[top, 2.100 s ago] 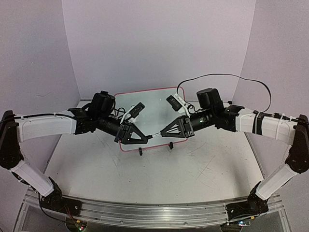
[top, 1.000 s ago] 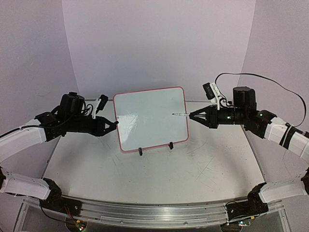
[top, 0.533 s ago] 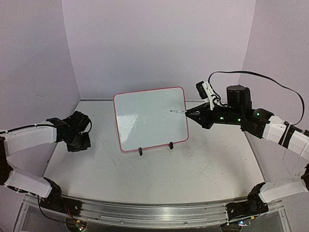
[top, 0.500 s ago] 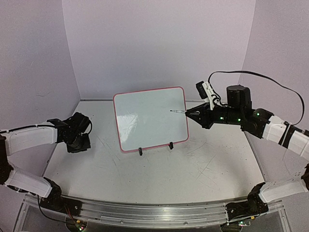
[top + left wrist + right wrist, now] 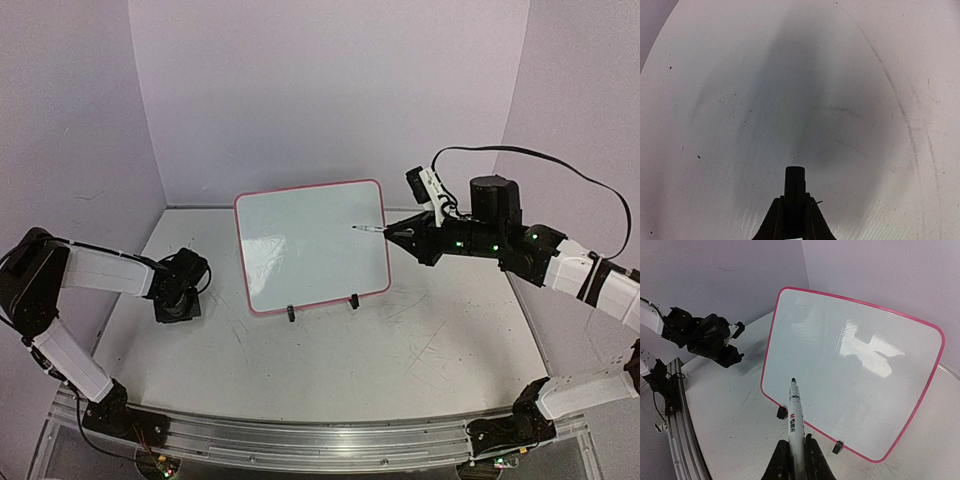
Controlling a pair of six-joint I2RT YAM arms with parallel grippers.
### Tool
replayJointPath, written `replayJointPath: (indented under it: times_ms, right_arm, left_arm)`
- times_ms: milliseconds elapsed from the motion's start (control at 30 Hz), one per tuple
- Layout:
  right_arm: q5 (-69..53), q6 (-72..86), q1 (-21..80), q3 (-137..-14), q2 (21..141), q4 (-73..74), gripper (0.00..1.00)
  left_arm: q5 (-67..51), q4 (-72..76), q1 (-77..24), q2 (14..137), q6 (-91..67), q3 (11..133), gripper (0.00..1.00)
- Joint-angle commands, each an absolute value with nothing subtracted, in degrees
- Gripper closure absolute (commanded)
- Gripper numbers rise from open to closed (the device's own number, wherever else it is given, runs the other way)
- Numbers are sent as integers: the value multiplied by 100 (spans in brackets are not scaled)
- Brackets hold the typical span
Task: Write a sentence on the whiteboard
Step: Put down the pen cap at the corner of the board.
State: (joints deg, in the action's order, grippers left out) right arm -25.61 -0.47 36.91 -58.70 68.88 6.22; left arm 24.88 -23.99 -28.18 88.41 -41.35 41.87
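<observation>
The whiteboard with its red-pink frame stands tilted on two black feet at mid-table. Its face is blank and no sentence shows on it; it also shows in the right wrist view. My right gripper is shut on a white marker, uncapped, with its black tip just off the board's right part. The marker sticks out between the right gripper's jaws. My left gripper points down at the table, left of the board. In the left wrist view, the left gripper is shut on a short black marker cap.
The white scuffed table lies between pale purple walls. The left gripper shows to the board's left in the right wrist view. A black cable loops above the right arm. A metal rail runs along the near edge.
The two grippers pulled apart in front of the board. The left arm drew back and lowered to the table at the left. The right arm brought the marker tip to the board's right part and now holds still.
</observation>
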Motion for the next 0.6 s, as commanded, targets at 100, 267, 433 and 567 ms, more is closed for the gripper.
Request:
replayJointPath:
  times_ms: [100, 267, 433, 567]
  right_arm:
    - [-2579, -74, 3692, -5789, 6776, 337, 100]
    - [-2687, 57, 3691, -5771, 6866, 245, 100]
    - [-2736, 249, 3697, -5744, 6857, 204, 100]
    - [-2712, 353, 3692, -5692, 6830, 209, 100]
  left_arm:
    - [2623, -1668, -2830, 8920, -3776, 4136, 96]
    - [2363, -1726, -2829, 9078, -3854, 4111, 90]
    - [2265, -1819, -2831, 9244, -4024, 4070, 89]
    - [2302, -1814, -2831, 9255, -4015, 4068, 86]
